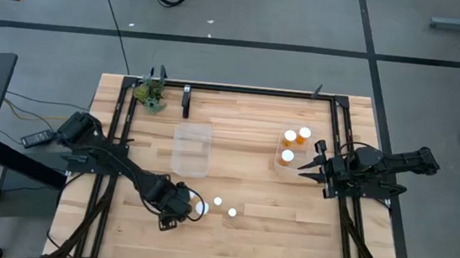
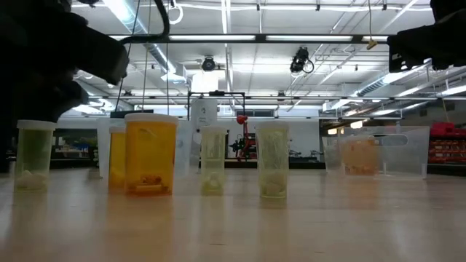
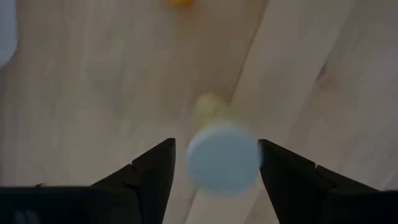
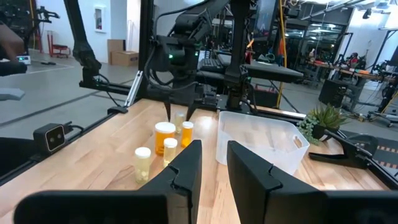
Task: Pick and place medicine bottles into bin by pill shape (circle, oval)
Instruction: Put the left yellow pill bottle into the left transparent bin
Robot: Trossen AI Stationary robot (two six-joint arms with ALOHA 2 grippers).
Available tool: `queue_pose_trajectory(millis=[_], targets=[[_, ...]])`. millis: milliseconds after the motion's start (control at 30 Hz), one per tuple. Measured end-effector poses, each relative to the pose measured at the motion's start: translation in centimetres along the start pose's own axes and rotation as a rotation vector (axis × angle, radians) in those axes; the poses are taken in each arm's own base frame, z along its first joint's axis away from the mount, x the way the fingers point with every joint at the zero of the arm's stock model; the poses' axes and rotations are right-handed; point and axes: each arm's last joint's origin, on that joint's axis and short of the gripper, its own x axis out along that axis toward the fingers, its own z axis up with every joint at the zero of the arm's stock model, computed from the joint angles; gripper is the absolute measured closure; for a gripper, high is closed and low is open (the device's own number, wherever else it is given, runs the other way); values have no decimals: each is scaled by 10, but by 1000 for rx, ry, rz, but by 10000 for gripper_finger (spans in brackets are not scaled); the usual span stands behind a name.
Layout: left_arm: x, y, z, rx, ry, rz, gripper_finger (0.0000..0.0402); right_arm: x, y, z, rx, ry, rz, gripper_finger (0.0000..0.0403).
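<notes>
Several small white-capped bottles stand on their bases on the wooden table near its front; the right wrist view shows a larger amber one among pale ones. My left gripper points down and is open, with a finger on each side of one bottle's white cap. I cannot tell whether the fingers touch it. My right gripper hovers by the right clear tub, which holds three amber bottles. Its fingers are slightly apart and empty.
An empty clear tub stands at the table's middle, behind the loose bottles. Two more caps stand just right of my left gripper. A small plant sits at the far left corner. A black frame rail borders the table.
</notes>
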Motion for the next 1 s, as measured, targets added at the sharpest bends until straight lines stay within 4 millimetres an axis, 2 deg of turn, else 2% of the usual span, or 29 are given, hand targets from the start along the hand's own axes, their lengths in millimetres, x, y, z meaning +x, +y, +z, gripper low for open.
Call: queue_pose_trajectory(millis=[633,1000], targets=[[1,0,4,-70,-61,19,173,0,0,0,0,0,0,319],[1,0,4,-75,-61,24,252,0,0,0,0,0,0,319]])
